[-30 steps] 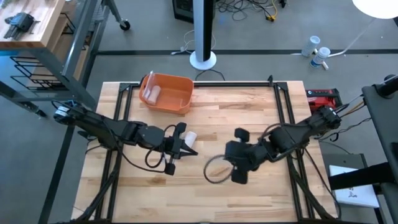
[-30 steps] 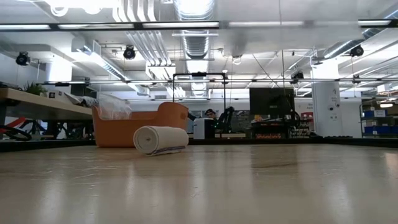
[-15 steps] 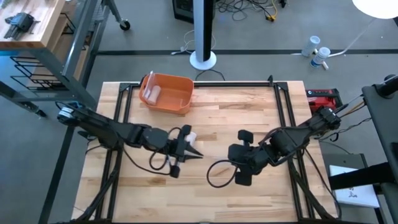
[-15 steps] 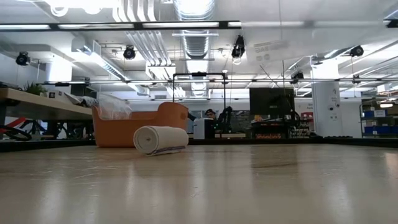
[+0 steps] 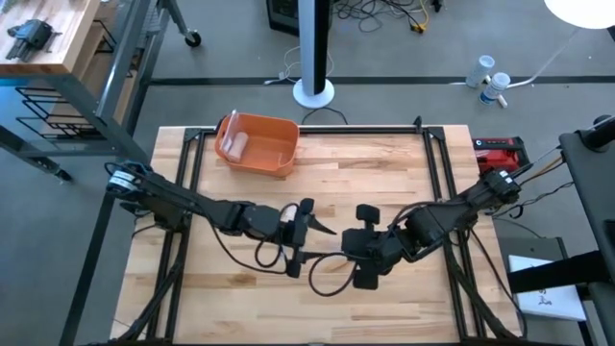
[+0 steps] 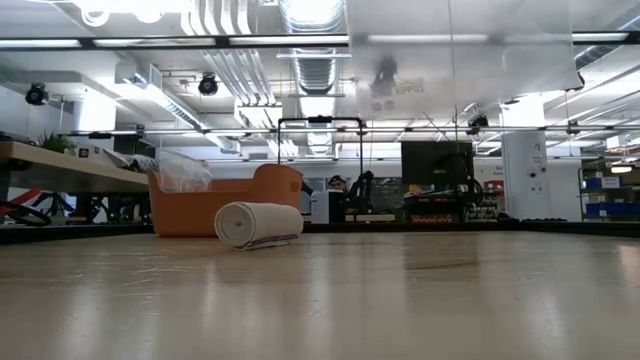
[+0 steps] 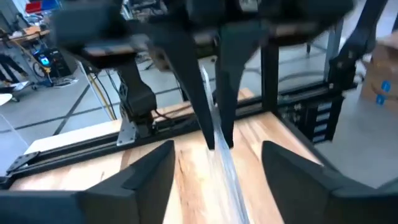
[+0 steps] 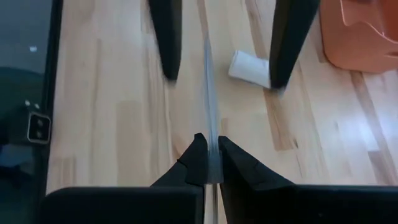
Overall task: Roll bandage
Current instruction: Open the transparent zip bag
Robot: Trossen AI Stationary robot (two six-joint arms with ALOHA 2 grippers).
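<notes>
A clear plastic bag shows edge-on, running straight out from my right gripper [image 8: 210, 146] near the table's middle [image 5: 348, 242]. My right gripper is shut on it. My left gripper [image 5: 322, 219] faces it from the table's left, open. Its two fingers [image 8: 166, 43] stand on either side of the bag [image 7: 229, 180] without touching it. A rolled white bandage [image 8: 249, 67] lies on its side on the wood beside the left gripper. It also shows in the low view [image 6: 258, 224], in front of the orange bin [image 6: 225, 205]. My right gripper pinches the clear plastic bag between its two fingertips. The fingers come from the table's right side and the bag leaves them edge-on, straight, toward my left gripper. Where the bag's other end lies does not show.
The orange bin [image 5: 258, 144] stands at the table's far left with another pale roll [image 5: 235, 144] inside. Black frame rails [image 5: 437, 163] run along the table's sides. Bare wood [image 5: 384, 183] lies at the far right and near the front edge.
My left gripper has moved toward the table's right edge, up to my right gripper, and has opened. My right gripper has shifted a little toward the left. The rolled bandage has stayed where it was.
</notes>
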